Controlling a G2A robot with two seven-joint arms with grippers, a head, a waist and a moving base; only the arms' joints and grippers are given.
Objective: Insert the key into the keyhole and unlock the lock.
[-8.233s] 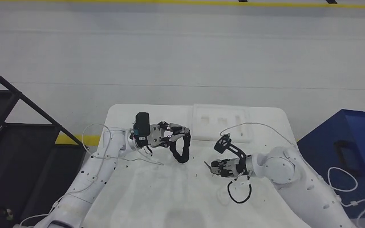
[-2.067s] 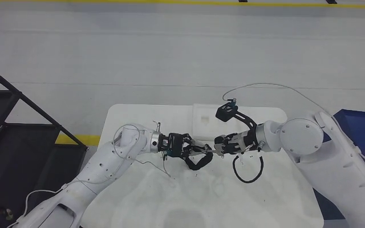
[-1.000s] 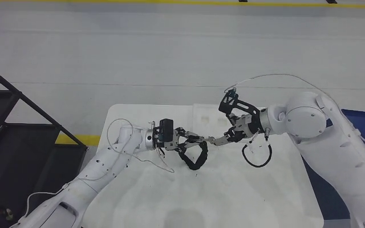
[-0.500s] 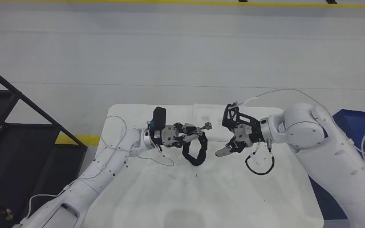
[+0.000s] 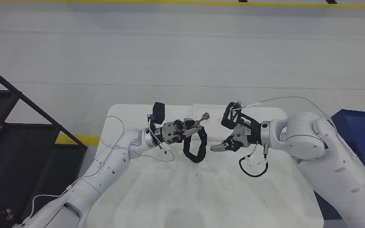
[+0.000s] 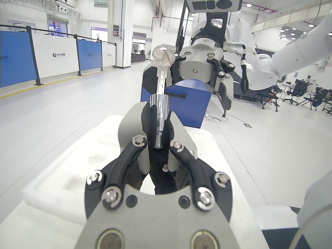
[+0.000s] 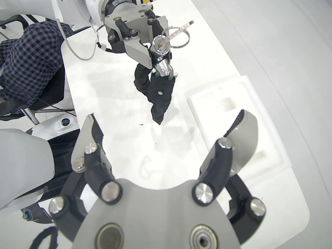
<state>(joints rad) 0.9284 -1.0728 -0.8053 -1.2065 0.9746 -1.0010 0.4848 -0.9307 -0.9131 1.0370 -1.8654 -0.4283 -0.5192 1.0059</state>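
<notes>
The lock is a chrome cylinder [image 6: 159,104] on a black cable loop [image 5: 197,149]. My left gripper [image 6: 158,128] is shut on it and holds it above the table. The silver key [image 6: 162,60] sticks out of the cylinder's end; its ring [image 7: 179,41] hangs beside it. In the right wrist view the cylinder [image 7: 160,47] faces the camera, with the black cable [image 7: 158,94] drooping below the left gripper [image 7: 149,50]. My right gripper [image 7: 167,130] is open and holds nothing, a short way from the key. In the top view it [image 5: 219,147] sits just right of the loop.
A white foam tray [image 5: 228,117] with small recesses lies on the white table [image 5: 171,194] behind the grippers. A thin black cable loop [image 5: 254,166] hangs under the right wrist. A blue cabinet [image 5: 342,142] stands off the table's right side, a black rack [image 5: 23,131] off its left.
My right gripper carried the key to the lock, pushed it into the cylinder, then opened and drew back to the right. The key stays in the lock, which the left gripper still holds.
</notes>
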